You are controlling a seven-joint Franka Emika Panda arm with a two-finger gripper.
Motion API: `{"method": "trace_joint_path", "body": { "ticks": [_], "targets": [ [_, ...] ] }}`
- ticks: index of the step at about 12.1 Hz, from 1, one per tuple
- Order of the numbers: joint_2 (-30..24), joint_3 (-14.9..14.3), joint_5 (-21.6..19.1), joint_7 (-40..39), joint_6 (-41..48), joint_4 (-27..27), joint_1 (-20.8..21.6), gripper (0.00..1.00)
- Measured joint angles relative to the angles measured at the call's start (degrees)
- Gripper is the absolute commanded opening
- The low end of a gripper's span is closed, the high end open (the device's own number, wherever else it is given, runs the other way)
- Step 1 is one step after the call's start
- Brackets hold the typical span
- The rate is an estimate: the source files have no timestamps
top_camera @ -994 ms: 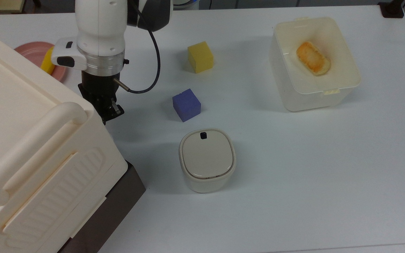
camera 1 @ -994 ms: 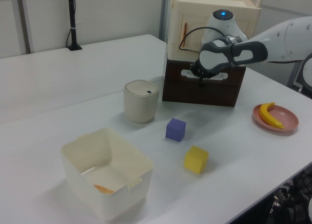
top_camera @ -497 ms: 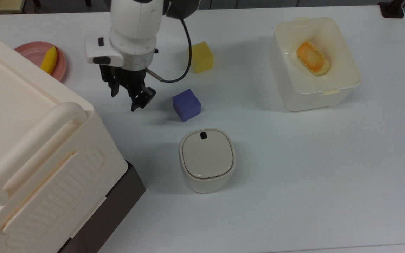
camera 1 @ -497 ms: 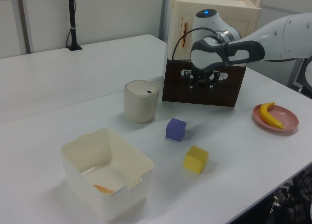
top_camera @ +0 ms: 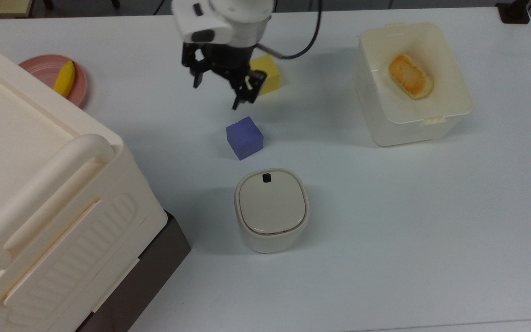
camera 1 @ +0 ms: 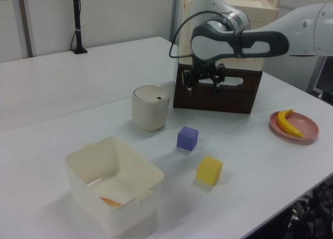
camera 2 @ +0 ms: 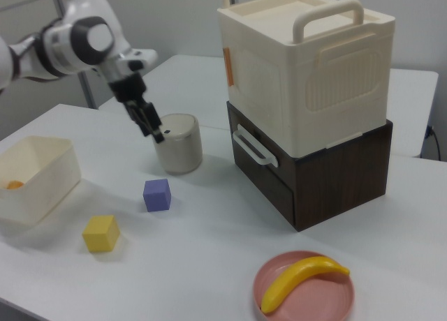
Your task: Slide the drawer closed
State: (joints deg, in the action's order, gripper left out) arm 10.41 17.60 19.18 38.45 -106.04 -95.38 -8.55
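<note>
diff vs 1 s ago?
The gripper left the drawer front and swung toward the top view's upper right, now above the table between the yellow cube and purple cube, jaws open and empty. Drawer, cubes and tub unmoved.

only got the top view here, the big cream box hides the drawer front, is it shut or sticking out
Observer: In the right view the drawer front sits flush with the dark cabinet, so it looks shut.
Operator: is the gripper touching it
Observer: No. The right view shows the gripper well apart from it, raised above the table near the lidded tub, open and empty.
</note>
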Motion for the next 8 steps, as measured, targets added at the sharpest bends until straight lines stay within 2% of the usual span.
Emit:
{"method": "trace_joint_path", "body": {
  "ticks": [2, 5, 8],
  "targets": [
    [-2.8, 3.2, -1.2, -7.0, 3.7, 0.2, 0.1, 1.0],
    [-7.8, 3.6, -7.8, -20.8, 7.0, 0.2, 0.1, 1.0],
    [-10.5, 3.6, -11.0, -32.6, 11.0, 0.3, 0.1, 1.0]
  ]
}}
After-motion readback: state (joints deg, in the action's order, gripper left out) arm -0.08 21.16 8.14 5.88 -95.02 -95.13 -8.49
